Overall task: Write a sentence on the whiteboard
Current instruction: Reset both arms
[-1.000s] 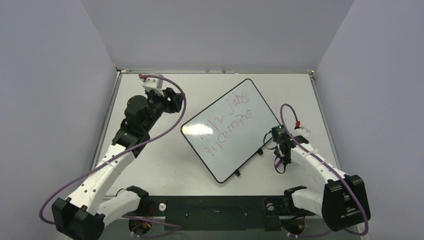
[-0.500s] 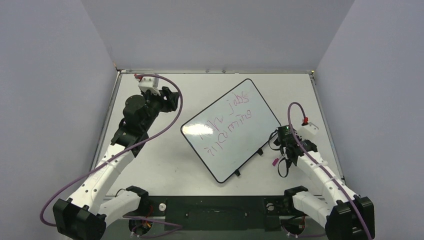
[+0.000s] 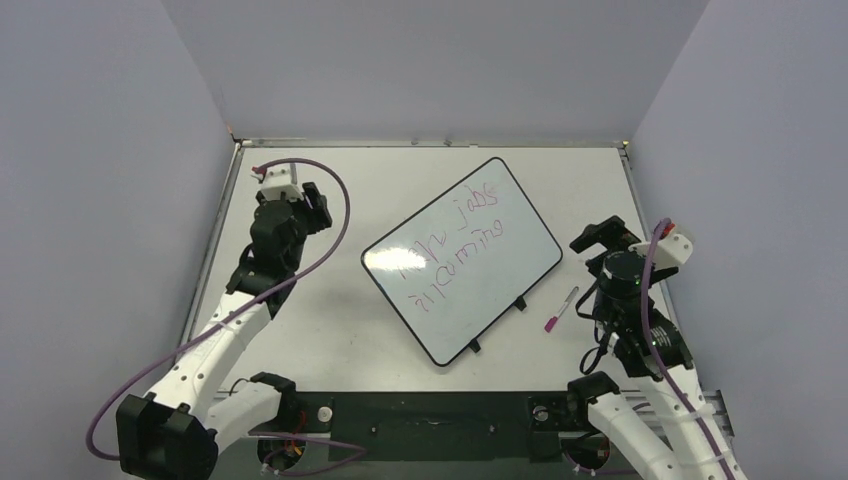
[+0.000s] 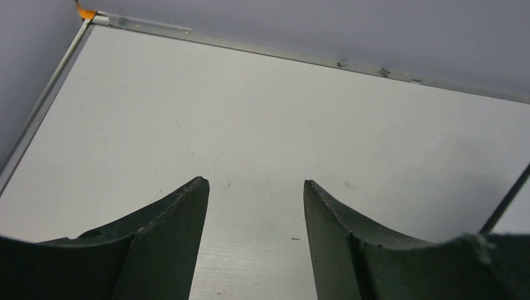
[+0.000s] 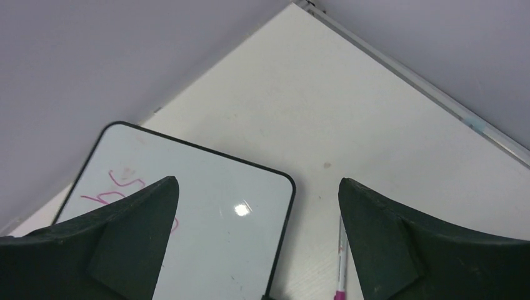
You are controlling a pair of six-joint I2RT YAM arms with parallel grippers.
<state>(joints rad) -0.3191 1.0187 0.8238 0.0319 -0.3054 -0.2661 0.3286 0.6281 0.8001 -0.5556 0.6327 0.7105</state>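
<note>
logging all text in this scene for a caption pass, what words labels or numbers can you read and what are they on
"jobs": last word of the top line of the sentence, pink handwriting on the whiteboard
"coming": last word of the lower line
The first word of each line is too scrawled and partly in glare; unreadable.
The marker pen beside the board shows no readable label.
No other text is visible.

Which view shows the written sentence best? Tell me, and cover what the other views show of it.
The top external view: both pink lines of the sentence lie in view on the whiteboard, though glare hides part of the top line's start. The right wrist view catches only a few strokes; the left wrist view shows none.
</note>
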